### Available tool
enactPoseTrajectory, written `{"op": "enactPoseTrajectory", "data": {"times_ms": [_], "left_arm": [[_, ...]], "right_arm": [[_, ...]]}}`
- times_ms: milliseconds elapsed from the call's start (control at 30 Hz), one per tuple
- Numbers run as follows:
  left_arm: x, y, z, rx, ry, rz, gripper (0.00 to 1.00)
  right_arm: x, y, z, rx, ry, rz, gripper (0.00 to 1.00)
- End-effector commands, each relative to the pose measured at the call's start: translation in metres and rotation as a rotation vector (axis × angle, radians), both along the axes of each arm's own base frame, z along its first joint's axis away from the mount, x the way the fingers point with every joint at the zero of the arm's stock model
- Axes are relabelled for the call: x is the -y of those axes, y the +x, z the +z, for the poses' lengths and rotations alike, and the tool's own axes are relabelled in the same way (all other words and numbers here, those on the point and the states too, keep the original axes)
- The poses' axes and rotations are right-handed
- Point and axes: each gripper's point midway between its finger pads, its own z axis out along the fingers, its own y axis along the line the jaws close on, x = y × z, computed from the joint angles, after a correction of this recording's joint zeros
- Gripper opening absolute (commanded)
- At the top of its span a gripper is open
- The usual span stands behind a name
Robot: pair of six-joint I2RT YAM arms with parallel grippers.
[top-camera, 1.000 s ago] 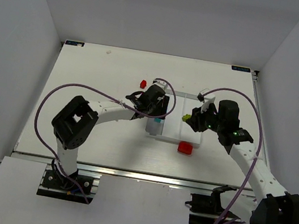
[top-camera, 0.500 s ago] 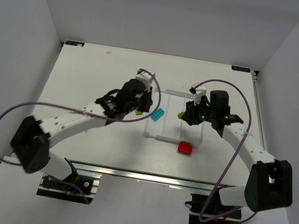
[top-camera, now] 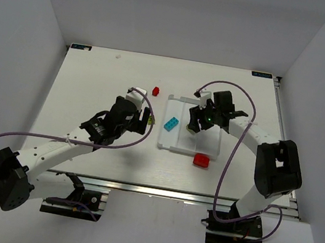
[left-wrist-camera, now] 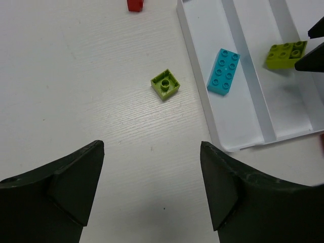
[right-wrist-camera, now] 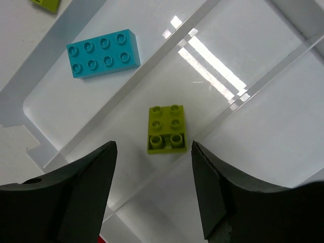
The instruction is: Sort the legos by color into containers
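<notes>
Lime brick (right-wrist-camera: 166, 128) dead centre of right wrist frame, tray's (right-wrist-camera: 283, 131) middle lane; cyan brick (right-wrist-camera: 103, 53) upper left, next lane. Left pincer (left-wrist-camera: 151, 152) and right pincer (right-wrist-camera: 153, 167) spread wide, empty.

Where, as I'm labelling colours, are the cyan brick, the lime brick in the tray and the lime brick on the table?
cyan brick (left-wrist-camera: 223, 72), left wrist view, studded top.
lime brick in the tray (right-wrist-camera: 166, 129), right wrist view, studded top.
lime brick on the table (left-wrist-camera: 165, 84), left wrist view, its middle.
</notes>
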Motion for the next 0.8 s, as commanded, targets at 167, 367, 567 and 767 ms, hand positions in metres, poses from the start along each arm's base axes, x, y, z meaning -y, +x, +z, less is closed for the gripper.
{"op": "enactPoseTrajectory", "data": {"times_ms": [167,367,567,767], "left_arm": [[0.007,0.001,-0.006,-0.022,-0.009,-0.029,0.82],[0.02,0.024,-0.032,-0.172,-0.104,0.047,0.39],[0.039,0.057,-0.051,-0.315,-0.229,0.172,0.62],[0.053,0.082,-0.079,-0.431,-0.201,0.284,0.8]], "right_arm": [[0.009,0.007,0.052,0.123,0.043,-0.009,0.64],[0.045,0.007,0.089,0.248,0.066,-0.143,0.12],[0.077,-0.006,0.099,0.237,0.116,-0.237,0.0],[0.086,-0.022,0.109,0.237,0.234,-0.248,0.34]]}}
